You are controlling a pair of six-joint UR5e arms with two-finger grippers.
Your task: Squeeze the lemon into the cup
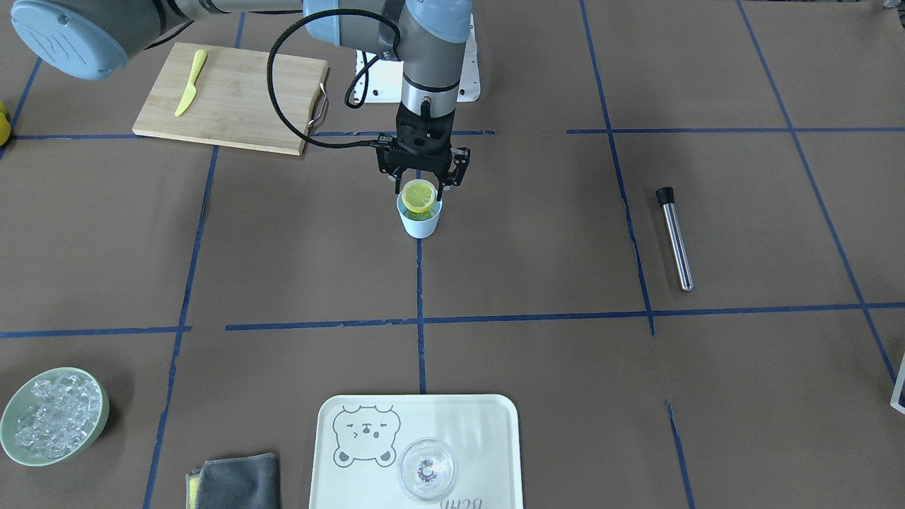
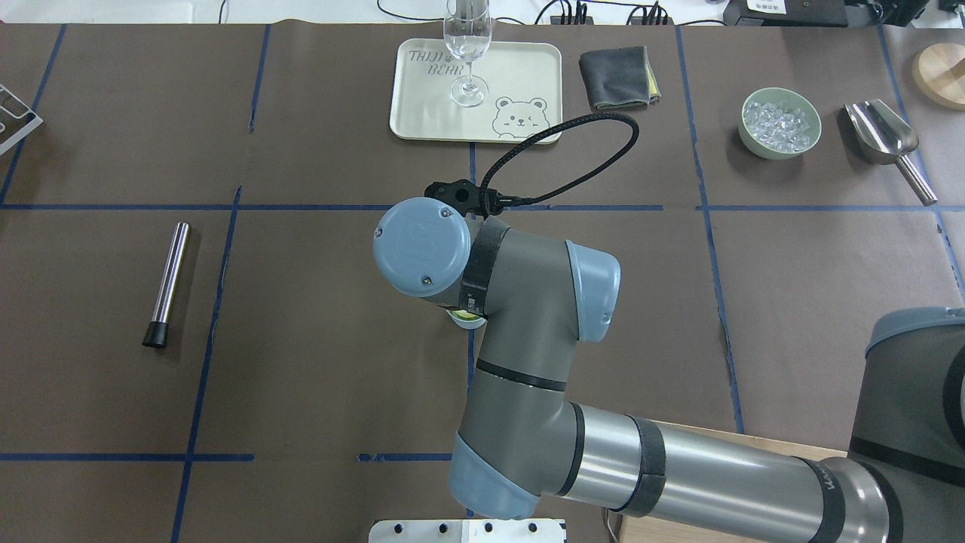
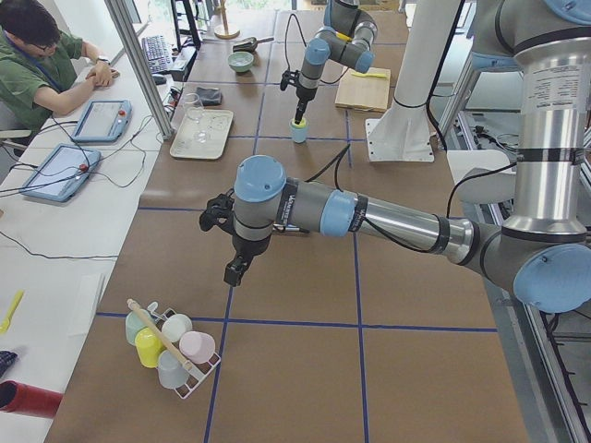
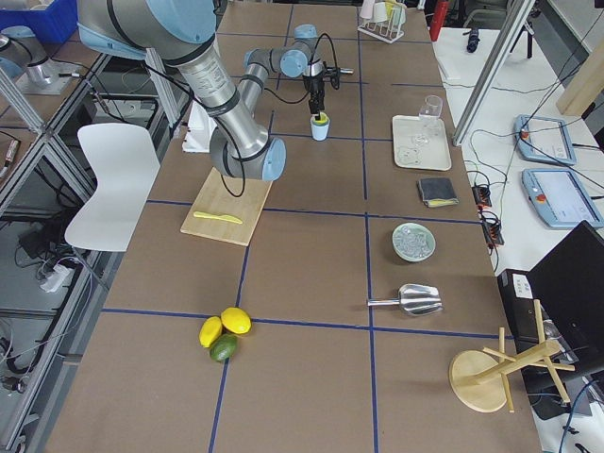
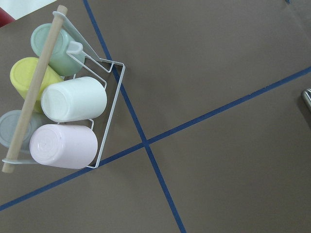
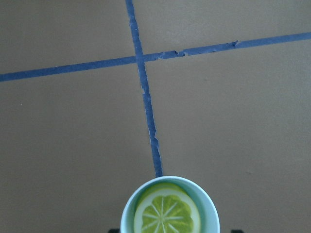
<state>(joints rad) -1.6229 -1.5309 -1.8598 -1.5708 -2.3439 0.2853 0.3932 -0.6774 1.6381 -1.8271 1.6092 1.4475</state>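
Yellow-rinded lemon slice (image 1: 418, 196), pale segments fanned, leans in the mouth of the light-blue cup (image 1: 420, 220) on the desk (image 1: 565, 247); right gripper (image 1: 421, 186) fingers (image 1: 445, 184) grip the slice from either side; left gripper (image 3: 236, 269) grasp cannot be told

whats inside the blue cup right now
A lemon slice sits in the cup, filling most of its mouth. Beneath the slice, another citrus slice shows.
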